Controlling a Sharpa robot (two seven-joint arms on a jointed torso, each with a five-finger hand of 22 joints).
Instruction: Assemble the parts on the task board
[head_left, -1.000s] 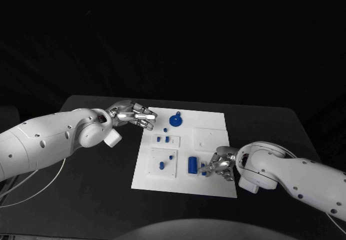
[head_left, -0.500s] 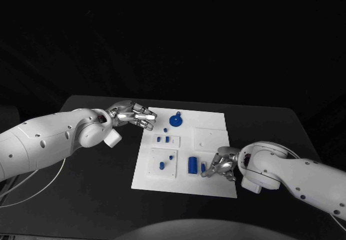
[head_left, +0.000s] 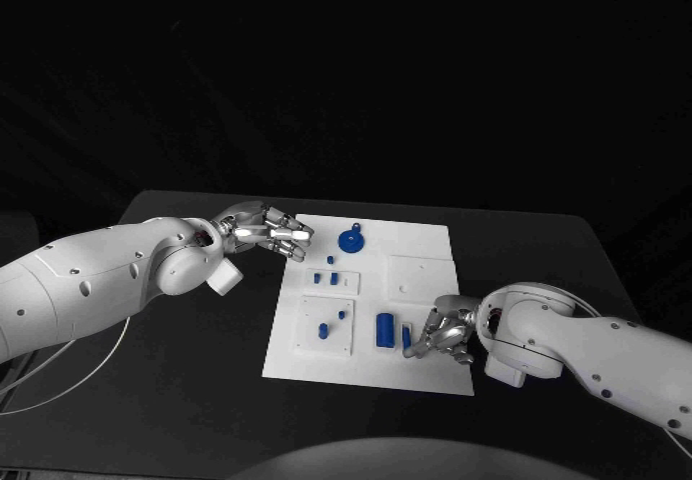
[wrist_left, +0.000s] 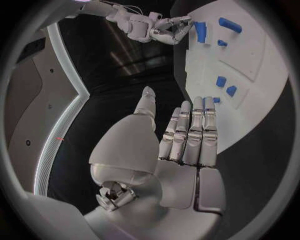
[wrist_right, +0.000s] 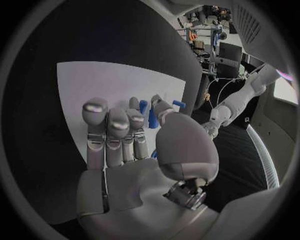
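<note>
Black surface (head_left: 188, 340) carries the white task board (head_left: 418, 275) with blue parts (head_left: 385, 329) seated in its recesses. Right robot hand (head_left: 444, 332) hovers over the board's near edge, fingers close together, grip undeterminable. Left robot hand (head_left: 271, 232) hovers at the far corner, fingers curled, holding nothing.

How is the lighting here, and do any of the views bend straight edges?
Head view: dark surroundings, with the white task board and arms standing out brightly. Both wrist views: fisheye circles in dark frames, where the board's straight edges curve; left wrist view shows a bright curved light strip.

Dim, dark surroundings; the white task board (head_left: 418, 250) shines brightest, and wrist views bend at their rims.
</note>
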